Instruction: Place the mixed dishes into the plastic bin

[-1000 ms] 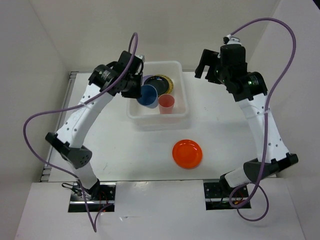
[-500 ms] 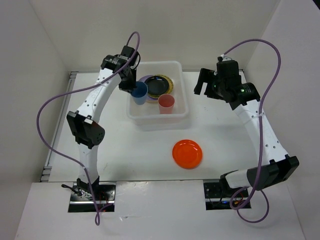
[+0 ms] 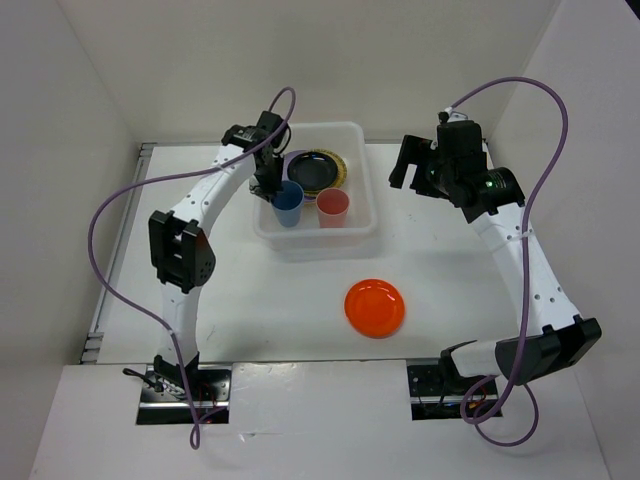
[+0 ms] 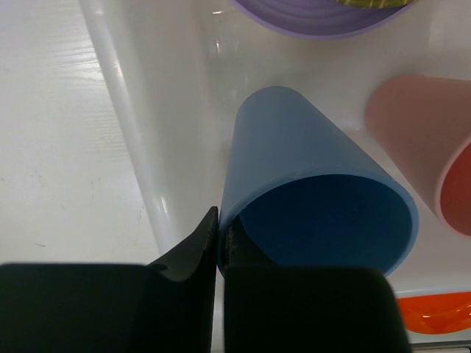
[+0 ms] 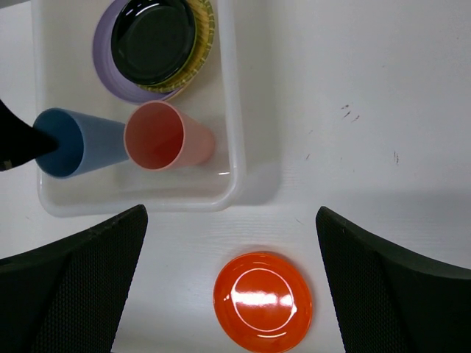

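I count one plastic bin (image 3: 315, 242). Two cups: one blue cup (image 3: 287, 203), one pink-red cup (image 3: 333, 207). Plates, I'm seeing four: one black plate (image 3: 313, 172), one tan woven plate (image 5: 204, 29), one lilac plate (image 5: 103, 66), one orange plate (image 3: 375, 307). Whether that stack hides more, I can't tell.

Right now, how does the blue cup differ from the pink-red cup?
The blue cup has its rim pinched by the left tool; the pink-red cup stands free. The blue cup is by the plastic bin's left wall, the pink-red cup nearer mid-bin. Both are in the bin, mouths up.
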Controlling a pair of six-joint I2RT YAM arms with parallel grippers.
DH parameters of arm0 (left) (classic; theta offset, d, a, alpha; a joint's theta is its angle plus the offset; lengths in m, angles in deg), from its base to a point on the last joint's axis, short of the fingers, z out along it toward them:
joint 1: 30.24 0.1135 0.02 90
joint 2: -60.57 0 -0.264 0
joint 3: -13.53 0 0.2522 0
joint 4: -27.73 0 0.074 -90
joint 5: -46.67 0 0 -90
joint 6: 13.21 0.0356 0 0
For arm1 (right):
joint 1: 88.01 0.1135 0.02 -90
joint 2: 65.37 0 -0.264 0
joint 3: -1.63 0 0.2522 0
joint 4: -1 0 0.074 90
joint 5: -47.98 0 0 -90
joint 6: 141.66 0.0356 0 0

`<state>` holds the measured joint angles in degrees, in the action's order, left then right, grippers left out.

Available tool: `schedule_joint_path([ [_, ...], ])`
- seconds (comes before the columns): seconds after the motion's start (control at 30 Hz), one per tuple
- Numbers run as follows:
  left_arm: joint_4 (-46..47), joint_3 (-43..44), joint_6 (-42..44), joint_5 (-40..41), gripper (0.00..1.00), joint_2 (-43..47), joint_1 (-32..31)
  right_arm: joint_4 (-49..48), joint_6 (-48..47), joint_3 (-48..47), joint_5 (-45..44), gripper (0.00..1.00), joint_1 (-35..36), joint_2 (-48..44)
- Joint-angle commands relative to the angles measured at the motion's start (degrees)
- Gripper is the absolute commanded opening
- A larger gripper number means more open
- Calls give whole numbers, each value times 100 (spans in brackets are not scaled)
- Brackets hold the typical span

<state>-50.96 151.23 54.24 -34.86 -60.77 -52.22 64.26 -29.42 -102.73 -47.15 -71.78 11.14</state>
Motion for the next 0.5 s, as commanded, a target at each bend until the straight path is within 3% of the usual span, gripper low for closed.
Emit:
schedule_joint_path([
  [0.0, 322, -185, 84, -258, 0, -135, -8, -203, 0, -27, 20, 100, -14, -233],
  [0.1, 384, -247, 84, -258, 2, -188, -8, -203, 0, -27, 20, 100, -14, -233],
  [0.33, 384, -222, 84, -258, 35, -188, -8, -151, 0, -27, 20, 100, -14, -233],
  [0.47, 279, 103, 31, -117, 43, -188, -8, -151, 0, -27, 20, 100, -14, -286],
])
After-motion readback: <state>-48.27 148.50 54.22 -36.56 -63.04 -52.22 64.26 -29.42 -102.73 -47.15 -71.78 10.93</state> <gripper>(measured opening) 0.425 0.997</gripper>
